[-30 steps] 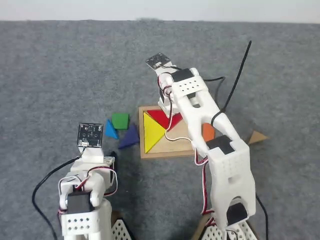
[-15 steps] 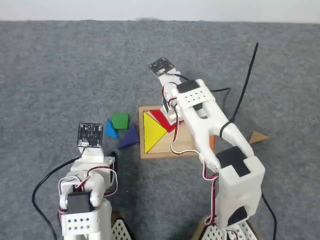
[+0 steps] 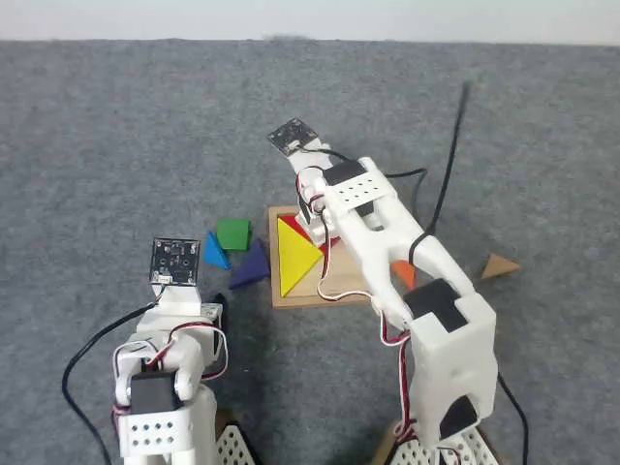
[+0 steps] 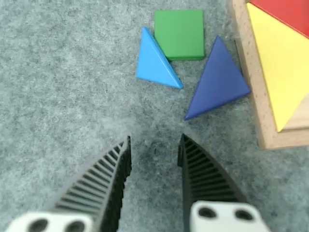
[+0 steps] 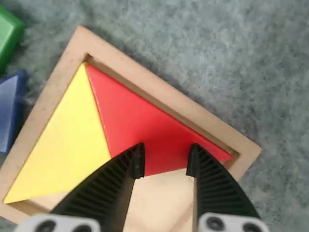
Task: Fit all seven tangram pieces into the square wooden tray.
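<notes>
My right pincer (image 5: 165,157) half open, empty; red wooden triangle (image 5: 140,121) just beneath it; best pressed flush against yellow wooden triangle (image 5: 63,145).

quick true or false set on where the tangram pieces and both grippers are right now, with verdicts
1. The yellow triangle lies inside the tray. True.
2. The green square sits in the tray. False: it lies on the mat outside it, next to the light blue triangle.
3. The right gripper is open over the red triangle. True.
4. The left gripper grips the dark blue triangle. False: it is open, empty and apart from that piece.
</notes>
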Available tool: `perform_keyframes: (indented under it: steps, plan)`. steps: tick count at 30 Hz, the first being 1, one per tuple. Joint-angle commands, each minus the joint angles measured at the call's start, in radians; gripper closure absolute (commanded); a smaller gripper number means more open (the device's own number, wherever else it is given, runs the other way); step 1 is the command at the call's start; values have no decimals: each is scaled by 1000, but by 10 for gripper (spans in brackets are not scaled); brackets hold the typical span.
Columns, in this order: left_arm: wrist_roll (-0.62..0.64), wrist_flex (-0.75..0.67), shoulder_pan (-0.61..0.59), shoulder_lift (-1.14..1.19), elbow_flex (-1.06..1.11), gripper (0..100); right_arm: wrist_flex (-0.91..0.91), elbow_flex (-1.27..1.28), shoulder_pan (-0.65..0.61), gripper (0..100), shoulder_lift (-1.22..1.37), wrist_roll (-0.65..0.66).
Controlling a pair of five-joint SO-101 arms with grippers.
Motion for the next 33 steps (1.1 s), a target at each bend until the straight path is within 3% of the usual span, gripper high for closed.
perform_keyframes:
  steps: [1, 6, 14, 19, 25, 33]
  plan:
    - [-9, 0, 6, -11, -12, 850, 50, -35, 18, 853, -102, -49]
    - [-9, 0, 6, -11, -12, 850, 125, 68, 136, 852, -371, -66]
    - [-9, 0, 6, -11, -12, 850, 7, 661, 314, 851, -858, -8]
    - [-9, 0, 6, -11, -12, 850, 4, 911, 501, 853, -1087, 23]
    - [-9, 0, 8, -11, -12, 849, 5, 1091, 627, 855, -1248, 38]
    - [-8, 0, 11, -11, -12, 848, -59, 1227, 667, 856, -1273, 104]
